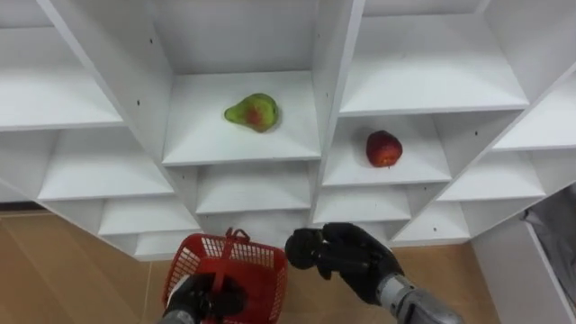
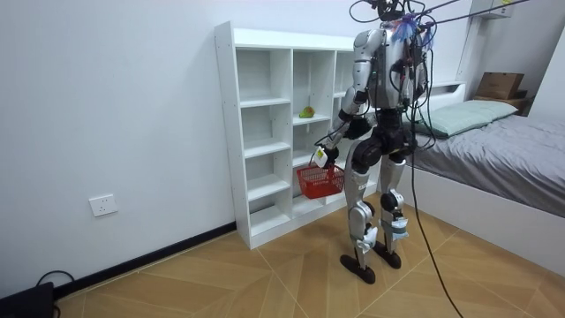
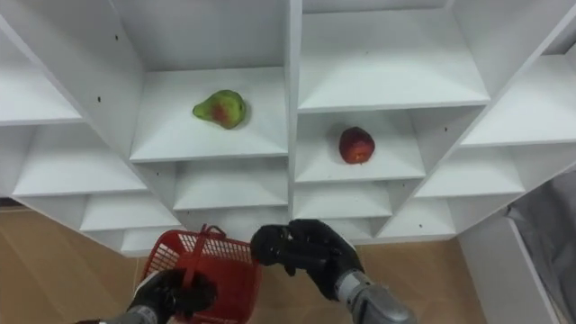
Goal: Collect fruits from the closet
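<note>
White closet [image 1: 328, 85] of open compartments, robot standing upright right in front of it on the wooden floor [image 2: 265, 283]. In the room view a bed [image 2: 494, 141] is behind the robot at the room view's right.

Red basket [image 1: 256, 263] of mesh hangs low in front of the closet's lower shelves, below the middle column. It is off the floor and carried by its handle.

Left hand [image 1: 200, 301] is at the bottom edge of the eye views, fingers wrapped round the red basket's handle, holding it up.

Right hand [image 1: 349, 252] is raised just beside the basket on its right, in front of the lower shelves. Its fingers are curled in and nothing shows in them; it is not touching either fruit.

Pear [image 1: 253, 112], green with a red patch, lies on its side on a shelf in the middle column, well above the basket.

Apple [image 1: 384, 148], red, sits on a shelf in the next column to the right, slightly lower in the view than the pear, well above the right hand.
</note>
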Tool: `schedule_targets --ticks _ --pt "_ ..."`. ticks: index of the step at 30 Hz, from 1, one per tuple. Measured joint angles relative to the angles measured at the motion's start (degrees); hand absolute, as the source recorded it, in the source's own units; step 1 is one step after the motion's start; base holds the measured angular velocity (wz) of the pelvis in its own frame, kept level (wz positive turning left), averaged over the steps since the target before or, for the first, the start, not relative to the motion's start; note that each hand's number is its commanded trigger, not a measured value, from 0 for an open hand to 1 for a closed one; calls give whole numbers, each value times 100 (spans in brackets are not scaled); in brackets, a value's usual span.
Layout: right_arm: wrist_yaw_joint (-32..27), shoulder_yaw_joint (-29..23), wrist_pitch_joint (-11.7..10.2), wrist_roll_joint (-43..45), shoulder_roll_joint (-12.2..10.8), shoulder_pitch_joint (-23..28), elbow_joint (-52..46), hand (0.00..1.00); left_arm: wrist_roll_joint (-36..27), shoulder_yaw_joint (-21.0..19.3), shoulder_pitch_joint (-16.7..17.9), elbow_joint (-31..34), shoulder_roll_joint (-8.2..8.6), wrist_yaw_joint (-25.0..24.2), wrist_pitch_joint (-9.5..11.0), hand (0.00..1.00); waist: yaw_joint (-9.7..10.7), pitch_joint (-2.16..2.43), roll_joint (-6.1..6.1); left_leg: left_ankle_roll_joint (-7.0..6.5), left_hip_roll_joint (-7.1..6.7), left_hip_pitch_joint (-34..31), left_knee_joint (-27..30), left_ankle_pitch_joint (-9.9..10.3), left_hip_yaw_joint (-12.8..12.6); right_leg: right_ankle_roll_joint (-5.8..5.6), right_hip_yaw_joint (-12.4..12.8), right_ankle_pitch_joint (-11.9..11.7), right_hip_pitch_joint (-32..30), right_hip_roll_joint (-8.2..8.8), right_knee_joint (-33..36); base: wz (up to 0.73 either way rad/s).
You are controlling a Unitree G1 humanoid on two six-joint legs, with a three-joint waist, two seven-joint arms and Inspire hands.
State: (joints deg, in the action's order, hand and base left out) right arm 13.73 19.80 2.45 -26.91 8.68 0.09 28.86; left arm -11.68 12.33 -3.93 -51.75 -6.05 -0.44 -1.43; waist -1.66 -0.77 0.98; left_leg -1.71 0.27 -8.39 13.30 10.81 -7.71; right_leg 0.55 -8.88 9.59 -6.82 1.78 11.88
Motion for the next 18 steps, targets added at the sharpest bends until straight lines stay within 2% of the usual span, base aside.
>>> schedule_targets --ticks 5,8,14,18 --pt "-130 -16 -41 414 -6 -238 270 100 3 206 -42 150 27 -62 66 100 16 -25 -44 0 -1 -36 24 0 61 3 -91 -2 -7 13 21 8" --pt "-275 -13 -56 590 -3 -352 463 100 3 371 -57 150 26 -203 99 100 5 -60 -99 -10 1 -59 35 -6 92 2 -139 -1 -30 28 70 6" --pt "-430 36 -127 728 -19 -349 479 100 3 535 -58 193 13 -472 174 100 27 -56 -118 -32 -5 -203 58 -37 170 3 -246 -1 -120 56 90 9" --pt "-566 39 -268 916 -42 -350 479 100 11 587 -52 338 8 -584 193 100 11 -55 -119 -37 -13 -203 59 -41 179 2 -275 -1 -109 66 91 2"
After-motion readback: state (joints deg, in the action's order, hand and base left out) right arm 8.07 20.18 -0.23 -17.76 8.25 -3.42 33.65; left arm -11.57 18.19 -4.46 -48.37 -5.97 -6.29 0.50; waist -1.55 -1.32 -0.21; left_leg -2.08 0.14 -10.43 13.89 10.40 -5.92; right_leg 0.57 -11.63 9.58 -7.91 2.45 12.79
